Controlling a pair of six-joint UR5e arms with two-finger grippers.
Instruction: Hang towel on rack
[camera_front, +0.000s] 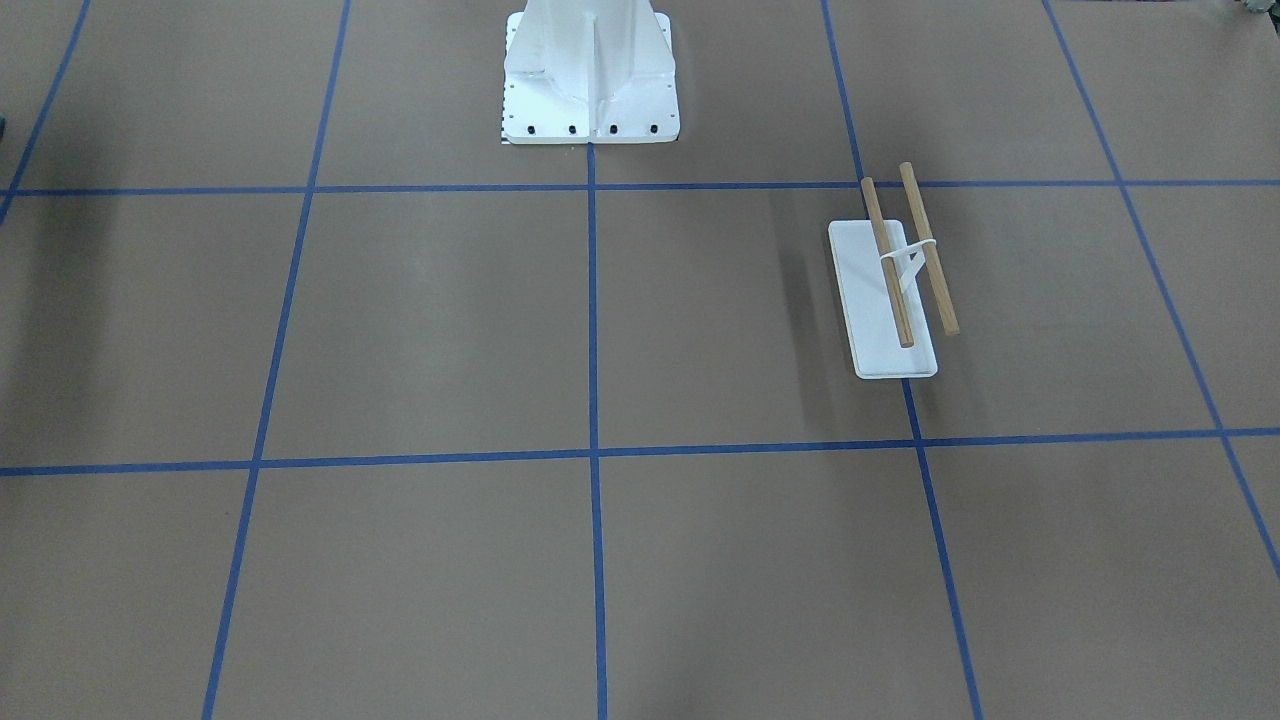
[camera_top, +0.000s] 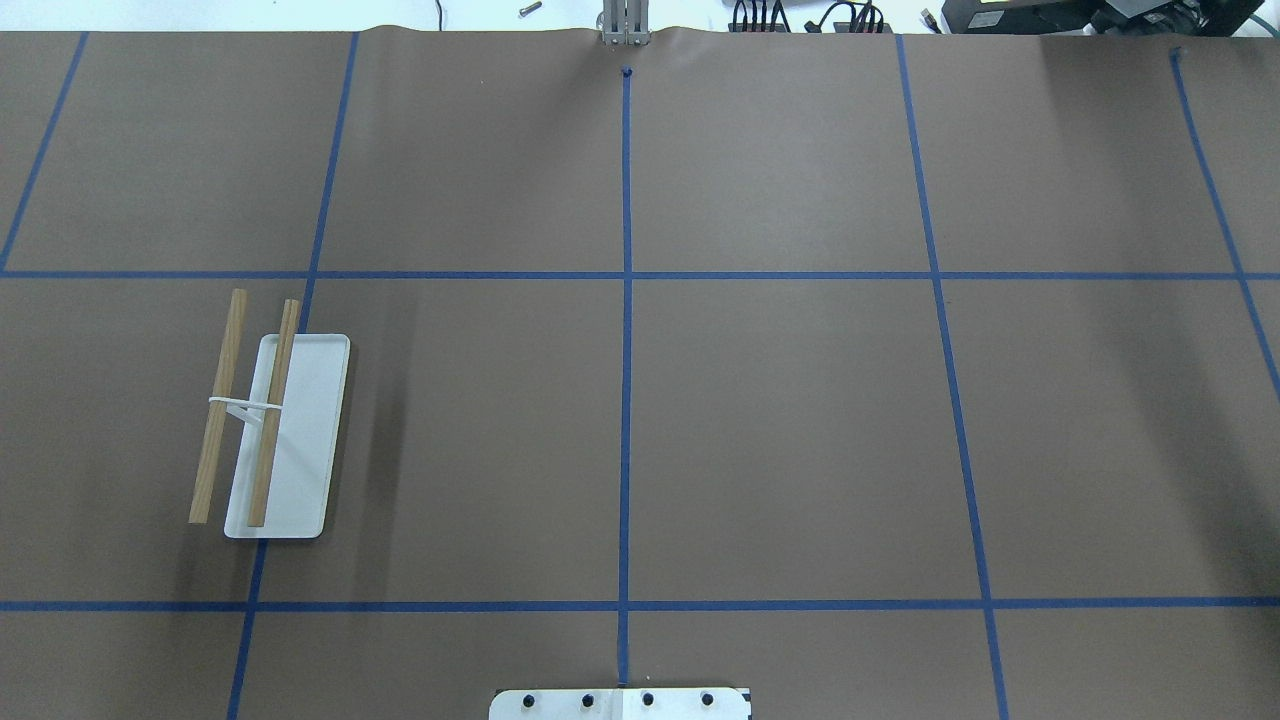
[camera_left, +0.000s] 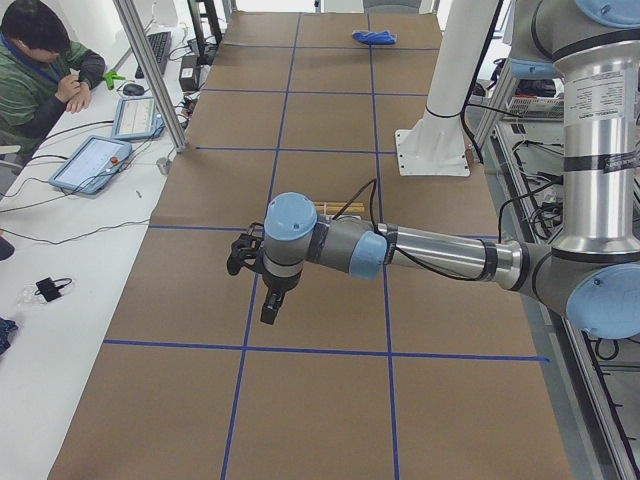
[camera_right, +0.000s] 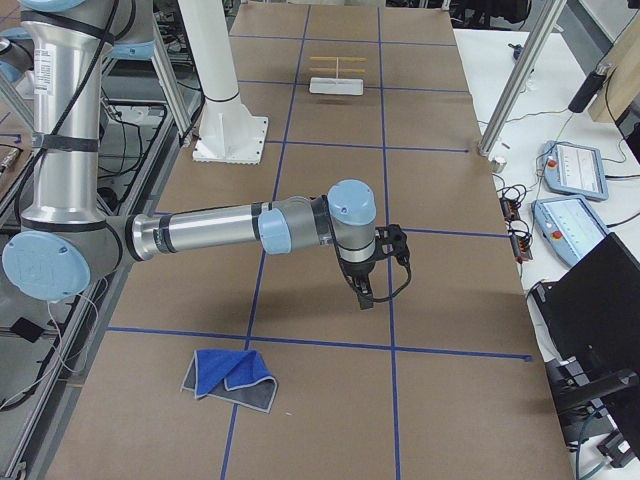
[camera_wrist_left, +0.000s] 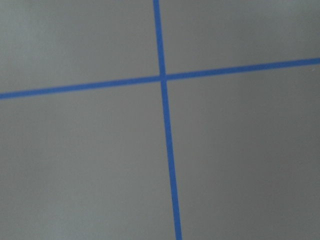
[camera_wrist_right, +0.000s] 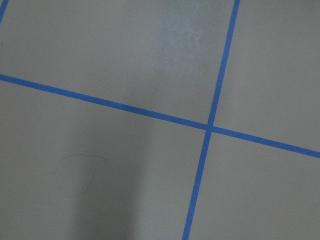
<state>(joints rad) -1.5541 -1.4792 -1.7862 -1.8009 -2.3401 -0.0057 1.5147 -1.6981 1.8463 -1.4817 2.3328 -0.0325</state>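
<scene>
We list: towel (camera_right: 228, 380) folded on desk (camera_top: 780, 420), rack (camera_top: 300, 440) upright at opp. end, left claw (camera_left: 267, 305) & right claw (camera_right: 362, 293) aloft, we can't tell apart/together.

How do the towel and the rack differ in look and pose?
The towel is blue and grey cloth, lying rumpled; the rack is white with wooden dowels, standing upright. The towel lies toward the robot's right, the rack toward its left. Both rest on the brown table.
</scene>
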